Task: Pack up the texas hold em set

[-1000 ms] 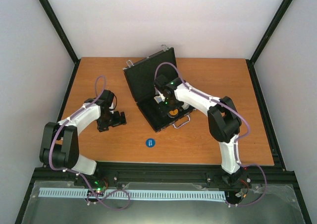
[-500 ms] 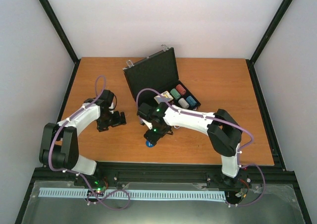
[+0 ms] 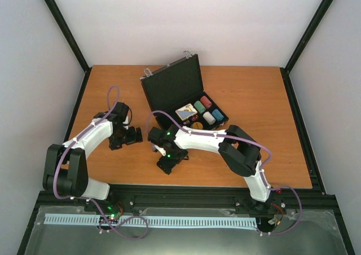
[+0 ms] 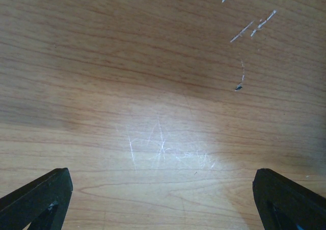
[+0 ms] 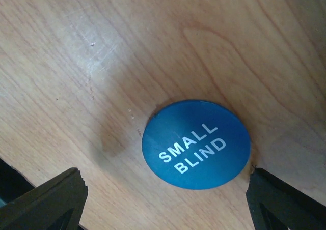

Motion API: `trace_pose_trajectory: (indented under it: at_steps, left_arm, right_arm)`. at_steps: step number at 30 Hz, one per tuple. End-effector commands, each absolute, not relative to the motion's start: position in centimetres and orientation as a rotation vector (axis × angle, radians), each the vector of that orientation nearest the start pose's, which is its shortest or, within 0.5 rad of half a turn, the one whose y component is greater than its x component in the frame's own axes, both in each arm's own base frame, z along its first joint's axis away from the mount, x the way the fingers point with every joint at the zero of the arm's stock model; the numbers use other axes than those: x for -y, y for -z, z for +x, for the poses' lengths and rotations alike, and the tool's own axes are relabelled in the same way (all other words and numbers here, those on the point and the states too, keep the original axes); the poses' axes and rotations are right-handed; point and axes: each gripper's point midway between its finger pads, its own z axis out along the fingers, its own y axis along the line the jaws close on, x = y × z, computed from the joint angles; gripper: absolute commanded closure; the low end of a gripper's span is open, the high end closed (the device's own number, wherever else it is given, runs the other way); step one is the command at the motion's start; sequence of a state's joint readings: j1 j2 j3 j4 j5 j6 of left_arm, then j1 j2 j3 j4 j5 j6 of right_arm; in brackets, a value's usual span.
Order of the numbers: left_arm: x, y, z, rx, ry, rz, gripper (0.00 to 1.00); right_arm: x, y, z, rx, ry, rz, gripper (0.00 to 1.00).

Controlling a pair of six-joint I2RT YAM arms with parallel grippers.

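Observation:
The black briefcase (image 3: 169,88) lies open at the table's middle back, lid leaning back. In its tray sit the blue-white card box (image 3: 185,113), red (image 3: 206,102), green (image 3: 198,107), white (image 3: 209,117) and blue (image 3: 218,115) chip stacks, and an orange disc (image 3: 195,126). A blue disc (image 5: 196,143) marked SMALL BLIND lies flat on the wood. My right gripper (image 5: 165,188) stands open low over it, one finger on each side, the right fingertip (image 5: 265,189) close to its rim. In the top view the right gripper (image 3: 168,163) hides this disc. My left gripper (image 4: 162,184) is open over bare wood.
The left gripper (image 3: 134,135) hovers left of the case, about a hand's width from the right arm's wrist. The table's front edge and black rail (image 3: 180,190) run just below the right gripper. Scratches (image 4: 163,148) mark the wood under the left gripper.
The right arm has swung out of the case toward the table's front and come down over the blue disc, jaws a little wider. The left arm has stayed put.

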State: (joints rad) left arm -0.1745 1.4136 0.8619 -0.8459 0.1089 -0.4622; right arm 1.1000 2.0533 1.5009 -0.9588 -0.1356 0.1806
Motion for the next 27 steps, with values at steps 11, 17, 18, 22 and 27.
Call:
trace_pose_trajectory:
  at_steps: [11,17,18,22,27]
  left_arm:
    - [6.3,-5.7,25.6,-2.962,0.241,-0.384,0.0]
    - [6.3,-5.5,25.9,-2.963,0.24,-0.382,0.0]
    - [6.3,-5.6,26.0,-2.962,0.242,-0.383,0.0]
    - [6.4,-5.4,26.1,-2.963,0.245,-0.386,0.0]
    - [6.5,-5.2,26.2,-2.967,0.256,-0.393,0.0]
  right_arm:
    - [-37.6,-0.8,17.2,-2.81,-0.16,-1.449,0.13]
    - [-36.3,0.0,17.0,-2.827,-0.113,-1.477,0.18]
    - [-36.0,0.1,16.9,-2.833,-0.113,-1.476,0.19]
    - [-35.6,0.0,16.8,-2.852,-0.15,-1.465,0.34]
    - [-35.5,0.1,16.7,-2.86,-0.158,-1.466,0.47]
